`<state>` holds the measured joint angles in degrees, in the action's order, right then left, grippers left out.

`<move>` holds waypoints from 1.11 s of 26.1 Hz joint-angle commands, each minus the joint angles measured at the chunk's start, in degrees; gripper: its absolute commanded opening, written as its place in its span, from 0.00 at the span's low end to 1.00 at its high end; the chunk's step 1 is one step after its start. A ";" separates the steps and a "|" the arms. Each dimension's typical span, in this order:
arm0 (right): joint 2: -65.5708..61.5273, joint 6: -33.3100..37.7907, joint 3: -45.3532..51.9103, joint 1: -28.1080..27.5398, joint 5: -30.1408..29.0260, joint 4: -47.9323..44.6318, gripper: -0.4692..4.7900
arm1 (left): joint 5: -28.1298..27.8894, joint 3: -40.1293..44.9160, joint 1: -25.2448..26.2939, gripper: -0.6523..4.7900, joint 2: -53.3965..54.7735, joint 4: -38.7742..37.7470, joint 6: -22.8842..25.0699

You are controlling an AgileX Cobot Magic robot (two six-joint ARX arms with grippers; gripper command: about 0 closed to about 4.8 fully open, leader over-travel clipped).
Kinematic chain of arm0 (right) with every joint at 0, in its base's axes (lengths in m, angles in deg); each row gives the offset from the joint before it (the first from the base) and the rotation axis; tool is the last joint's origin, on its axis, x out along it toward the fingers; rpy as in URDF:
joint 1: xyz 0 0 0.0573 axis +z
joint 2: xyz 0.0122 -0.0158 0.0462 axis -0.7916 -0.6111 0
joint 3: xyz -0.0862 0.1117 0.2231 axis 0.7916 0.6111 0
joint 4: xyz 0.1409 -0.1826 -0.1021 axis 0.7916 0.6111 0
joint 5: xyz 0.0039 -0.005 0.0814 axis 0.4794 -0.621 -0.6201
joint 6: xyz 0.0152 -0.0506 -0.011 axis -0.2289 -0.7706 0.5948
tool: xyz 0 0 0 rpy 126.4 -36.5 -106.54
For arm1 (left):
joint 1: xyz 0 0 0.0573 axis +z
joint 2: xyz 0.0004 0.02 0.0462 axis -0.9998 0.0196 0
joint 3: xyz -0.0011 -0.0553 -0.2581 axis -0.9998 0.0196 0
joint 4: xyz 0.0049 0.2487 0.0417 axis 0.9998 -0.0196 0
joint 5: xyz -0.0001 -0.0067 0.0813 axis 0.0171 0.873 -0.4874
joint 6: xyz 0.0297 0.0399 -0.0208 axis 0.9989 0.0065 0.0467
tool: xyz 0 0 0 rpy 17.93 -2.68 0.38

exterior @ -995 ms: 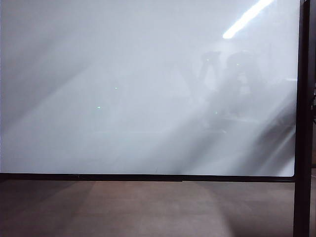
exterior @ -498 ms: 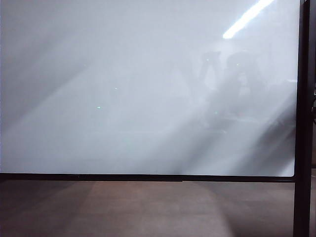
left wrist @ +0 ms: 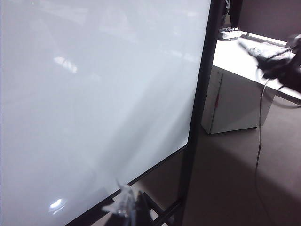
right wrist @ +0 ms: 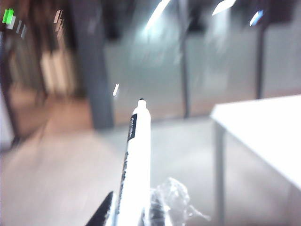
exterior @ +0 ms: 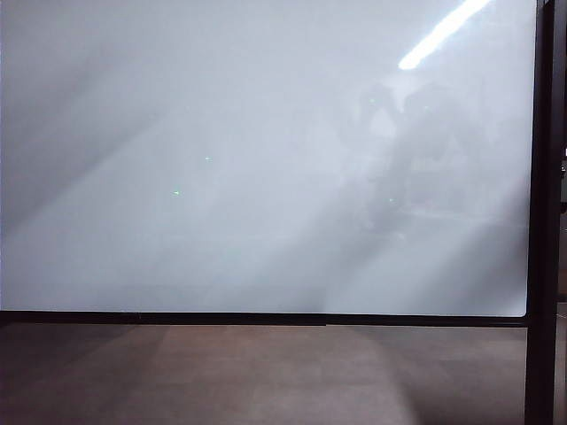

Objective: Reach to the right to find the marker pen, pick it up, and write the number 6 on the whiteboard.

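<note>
Between right gripper [right wrist: 129, 214] jaws, white marker pen [right wrist: 135, 160]

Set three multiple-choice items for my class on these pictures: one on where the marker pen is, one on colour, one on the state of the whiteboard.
1. Where is the marker pen?
A. Lying on the white table
B. Between the jaws of the right gripper
C. Resting against the whiteboard's frame

2. What colour is the pen's barrel?
A. White
B. Red
C. Green

3. What is the state of the whiteboard?
A. A 6 is drawn on it
B. It is covered with notes
C. No writing shows on it

Answers:
1 B, since the right wrist view shows the pen rising from between the dark jaws, away from the white table.
2 A, since the barrel is white with a dark label strip and a dark tip.
3 C, since the exterior view shows only reflections and glare on the board.
</note>
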<state>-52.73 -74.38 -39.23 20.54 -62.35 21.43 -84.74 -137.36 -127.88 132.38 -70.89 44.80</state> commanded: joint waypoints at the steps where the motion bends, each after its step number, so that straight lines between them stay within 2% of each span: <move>1: 5.79 1.07 -0.17 -1.14 -0.35 -1.20 0.15 | 0.20 -0.42 0.02 0.11 -0.07 0.72 0.39; 6: 18.05 7.52 -0.17 -0.83 -0.59 -0.52 0.15 | 0.20 -0.42 0.02 0.11 -0.09 0.70 0.39; 10: 28.46 7.61 -0.22 4.85 -2.78 6.21 0.15 | 0.20 -0.42 0.02 0.11 -0.17 0.68 -0.72; 16: 34.07 6.43 -0.24 25.73 -4.07 13.84 0.15 | -0.04 -0.42 0.15 0.11 -0.50 0.66 -0.20; 17: 34.01 4.55 -0.24 30.38 -3.89 15.45 0.15 | -0.07 -0.42 0.22 0.11 -0.87 0.68 -0.20; 20: 33.99 -2.01 -0.24 38.25 -2.67 19.58 0.15 | -0.07 -0.42 0.22 0.11 -1.57 0.72 -0.15; 25: 33.48 -10.56 -0.24 48.09 5.11 26.51 0.15 | -1.51 -0.42 1.07 0.11 -2.62 -1.20 1.07; 29: 30.95 -11.04 -0.22 51.54 5.49 25.51 0.15 | -1.53 -0.39 2.27 0.11 -3.08 -2.97 0.57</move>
<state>-20.95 -84.94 -39.34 71.47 -57.21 47.98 -86.07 -137.38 -125.74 129.63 -73.42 45.65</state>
